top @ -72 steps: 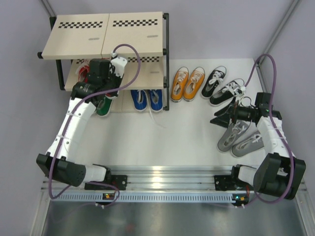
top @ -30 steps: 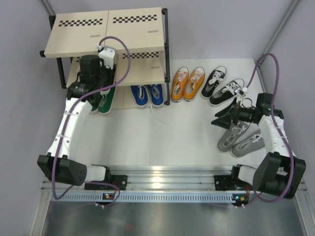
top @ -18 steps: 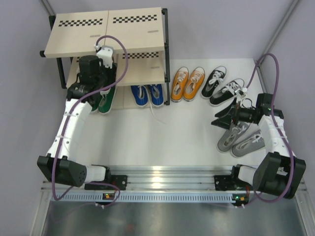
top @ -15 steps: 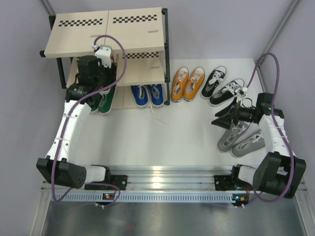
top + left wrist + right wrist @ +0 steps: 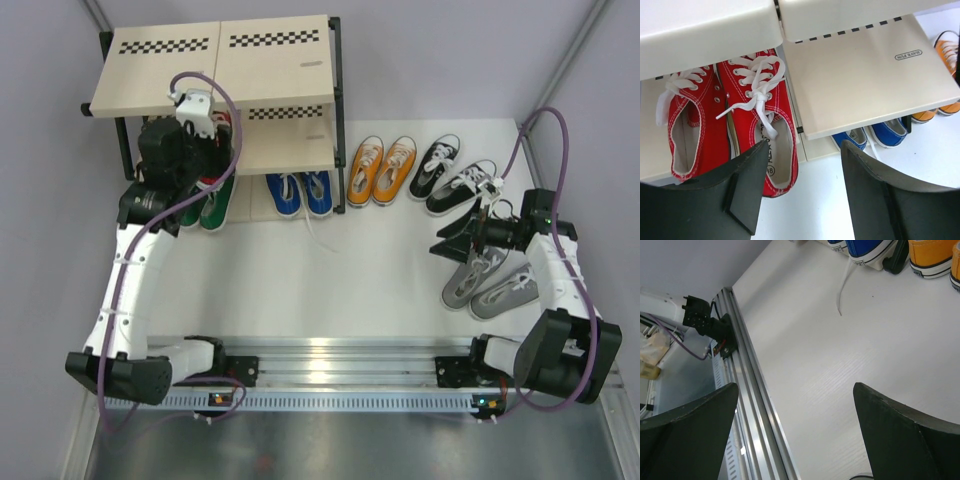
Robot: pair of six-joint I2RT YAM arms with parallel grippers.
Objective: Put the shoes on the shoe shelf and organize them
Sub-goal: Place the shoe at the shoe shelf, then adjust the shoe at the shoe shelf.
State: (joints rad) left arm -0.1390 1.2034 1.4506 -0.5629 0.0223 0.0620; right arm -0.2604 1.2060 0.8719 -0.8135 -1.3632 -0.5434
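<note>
A pair of red shoes (image 5: 765,125) stands on the left of the shoe shelf's middle board (image 5: 865,80). My left gripper (image 5: 805,150) is open just in front of the right red shoe's heel, with nothing between its fingers. Green shoes (image 5: 212,205) and blue shoes (image 5: 300,195) sit on the lowest tier of the shoe shelf (image 5: 220,60). Orange shoes (image 5: 382,170), black shoes (image 5: 450,170) and grey shoes (image 5: 490,280) lie on the table to the right. My right gripper (image 5: 445,240) is open and empty beside the grey pair, over bare table (image 5: 795,390).
A loose white lace (image 5: 842,290) from the blue shoes trails onto the table. The aluminium rail (image 5: 330,350) with both arm bases runs along the near edge. Grey walls close in the left and right sides.
My left gripper has opened wider and risen at the heel of the red shoe, which stays on the middle board. The right arm has not moved.
</note>
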